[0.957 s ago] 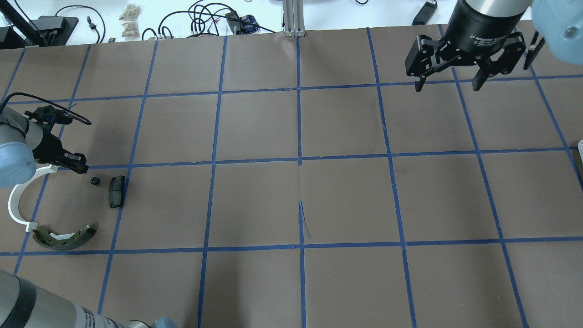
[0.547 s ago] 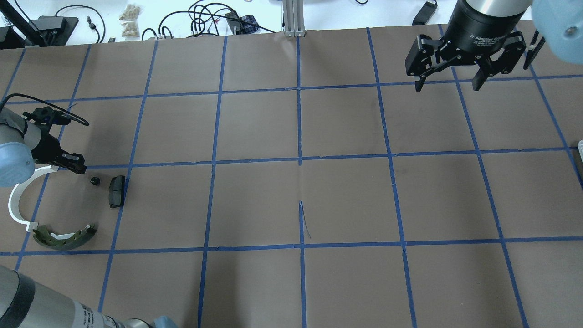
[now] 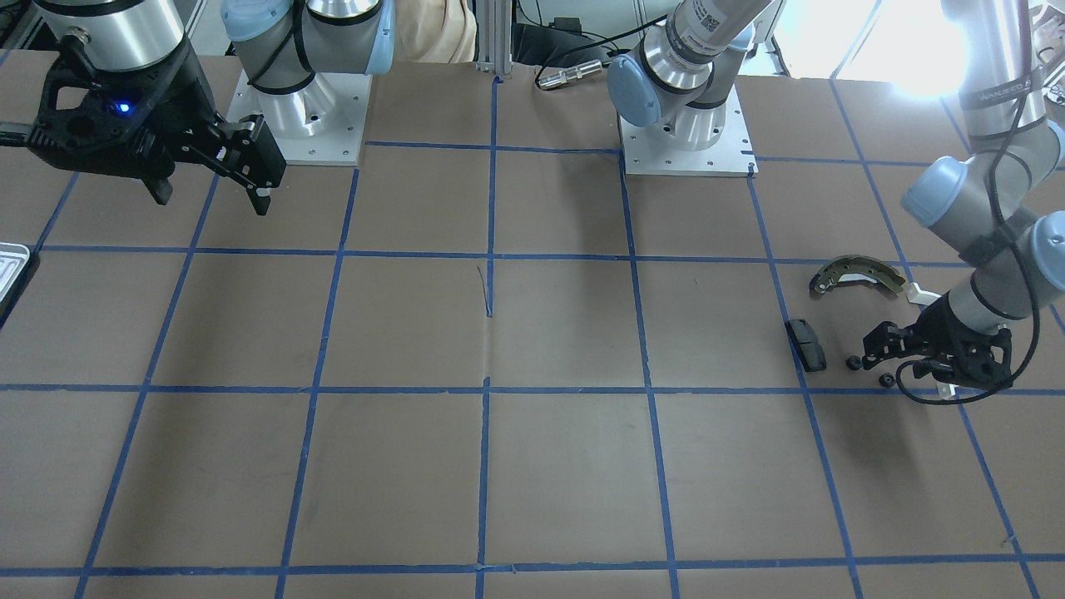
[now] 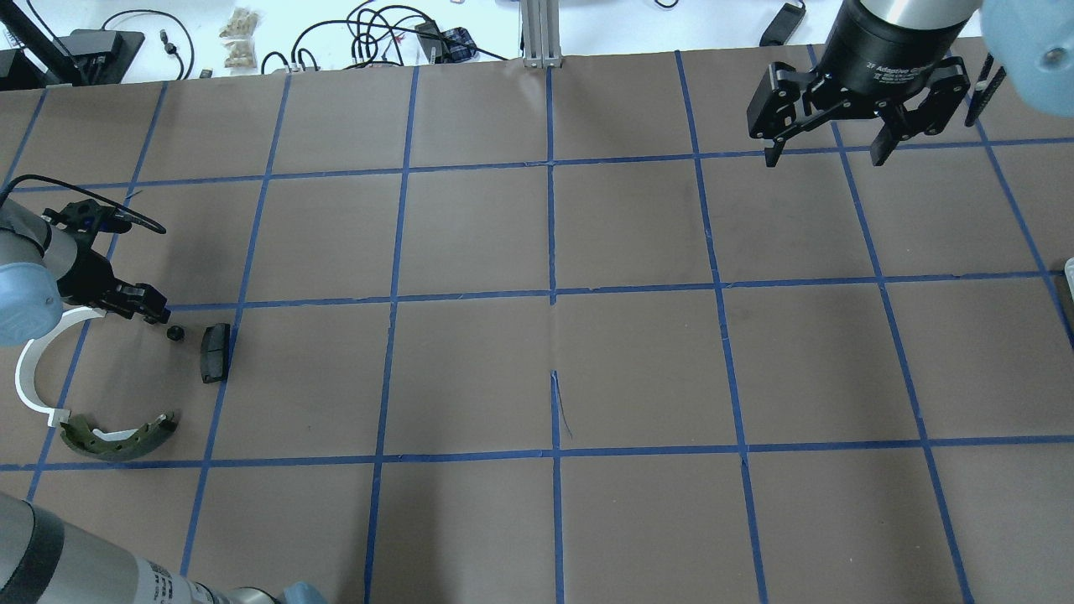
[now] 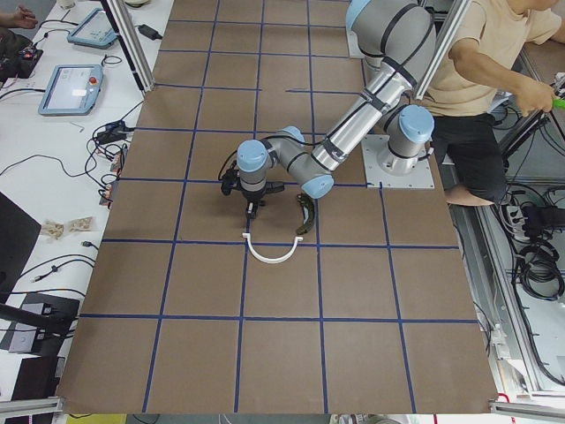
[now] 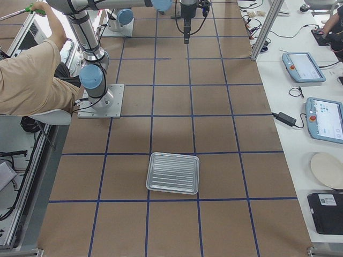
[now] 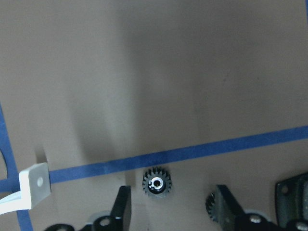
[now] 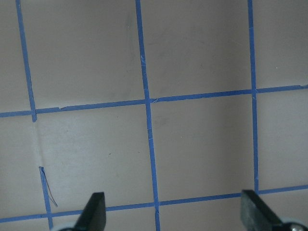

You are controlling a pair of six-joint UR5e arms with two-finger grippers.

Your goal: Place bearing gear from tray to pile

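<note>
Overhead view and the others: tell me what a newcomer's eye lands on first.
The left pincer is low over the table's left end, open, with a small black gear lying between its jaws, beside an olive brake shoe, white half-ring and black pad. The right pincer hangs open over the far right, and the ridged tray lies at the table's right end.

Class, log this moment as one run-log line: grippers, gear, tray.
left gripper: open, low at pile | bearing gear: lying between its fingers | right gripper: open, empty | tray: at far end from pile
</note>
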